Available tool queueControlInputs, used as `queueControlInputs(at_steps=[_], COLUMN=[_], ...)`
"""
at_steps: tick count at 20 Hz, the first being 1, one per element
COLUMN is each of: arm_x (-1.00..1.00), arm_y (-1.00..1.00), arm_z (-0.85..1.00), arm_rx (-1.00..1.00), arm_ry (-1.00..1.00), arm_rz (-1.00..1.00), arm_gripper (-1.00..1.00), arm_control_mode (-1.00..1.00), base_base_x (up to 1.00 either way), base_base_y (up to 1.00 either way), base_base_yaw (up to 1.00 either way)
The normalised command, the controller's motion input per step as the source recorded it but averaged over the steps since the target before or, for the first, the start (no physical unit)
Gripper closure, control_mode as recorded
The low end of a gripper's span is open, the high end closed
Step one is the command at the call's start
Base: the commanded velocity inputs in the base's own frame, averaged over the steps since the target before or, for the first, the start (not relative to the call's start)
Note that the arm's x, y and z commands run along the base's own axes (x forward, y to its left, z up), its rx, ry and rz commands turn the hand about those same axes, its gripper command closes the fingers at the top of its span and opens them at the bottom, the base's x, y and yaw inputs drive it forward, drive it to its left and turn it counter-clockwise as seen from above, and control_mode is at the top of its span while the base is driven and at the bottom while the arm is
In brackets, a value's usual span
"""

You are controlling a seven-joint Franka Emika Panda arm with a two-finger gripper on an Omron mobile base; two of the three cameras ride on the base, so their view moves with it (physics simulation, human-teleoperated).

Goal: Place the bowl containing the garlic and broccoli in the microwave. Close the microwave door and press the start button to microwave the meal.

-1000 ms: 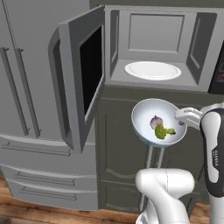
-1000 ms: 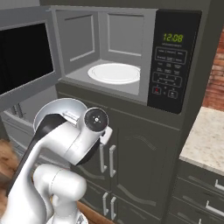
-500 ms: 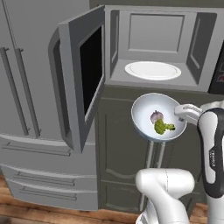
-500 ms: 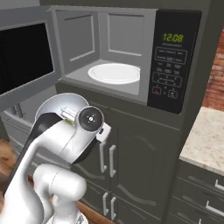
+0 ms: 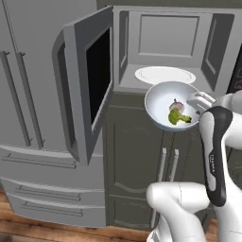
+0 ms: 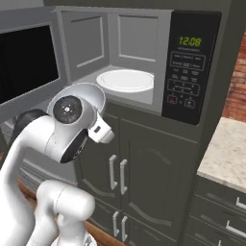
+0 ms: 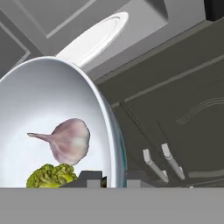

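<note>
- fridge doors (image 5: 28, 80) far left, tall, grey, with vertical bar handles.
- microwave door (image 5: 90, 94) swung wide open to the left; grey frame, big black window; also at the left edge of the right base view (image 6: 24, 62).
- microwave (image 5: 175, 42) cavity open, light grey walls, white round turntable plate (image 5: 164, 74) on its floor; same plate from the other side (image 6: 126, 79).
- bowl (image 5: 171, 105) held in the air just in front of and slightly below the open cavity, over the dark cabinet doors (image 5: 142, 170). White inside, pale blue-grey at the outer rim, tilted toward the camera. In the hand view the bowl (image 7: 48, 109) takes up the left half, rim edge-on.
- garlic (image 5: 176, 104) inside the bowl, small pale whitish-purple bulb with a thin stem pointing left in the hand view (image 7: 70, 140).
- broccoli (image 5: 178, 117) just beside and below the garlic, touching or nearly so, lumpy yellow-green floret; low in the bowl in the hand view (image 7: 51, 176).
- tool (image 7: 113, 178) clamped onto the bowl's rim, one fingertip (image 7: 89, 177) inside the bowl, the other outside; white hand at the bowl's right edge in the left base view (image 5: 201, 100).
- control strip (image 6: 190, 67) on the microwave's right edge, dark, green clock reading 12:08, rows of buttons below.
- counter (image 6: 226, 153) at right, pale speckled top, brick wall (image 6: 238, 91) behind.
</note>
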Motion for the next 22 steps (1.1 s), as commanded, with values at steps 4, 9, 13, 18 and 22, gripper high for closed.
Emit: queueControlInputs(at_steps=[4, 9, 13, 18, 22], arm_x=[0.38, 0.53, 0.63, 0.78, 0.86], arm_y=[-0.05, -0.3, -0.25, -0.05, -0.05], arm_z=[0.56, 0.41, 0.26, 0.1, 0.09], arm_rx=[0.2, 0.25, 0.1, 0.01, 0.04], arm_ry=[0.02, 0.04, 0.01, 0.0, 0.0], arm_rz=[-0.35, -0.29, -0.15, -0.15, -0.13], arm_gripper=[1.0, 1.0, 1.0, 1.0, 1.0], arm_control_mode=[-1.0, -1.0, -1.0, -1.0, -1.0], base_base_x=[0.0, 0.0, 0.0, 0.0, 0.0], base_base_y=[0.0, 0.0, 0.0, 0.0, 0.0], base_base_yaw=[0.0, 0.0, 0.0, 0.0, 0.0])
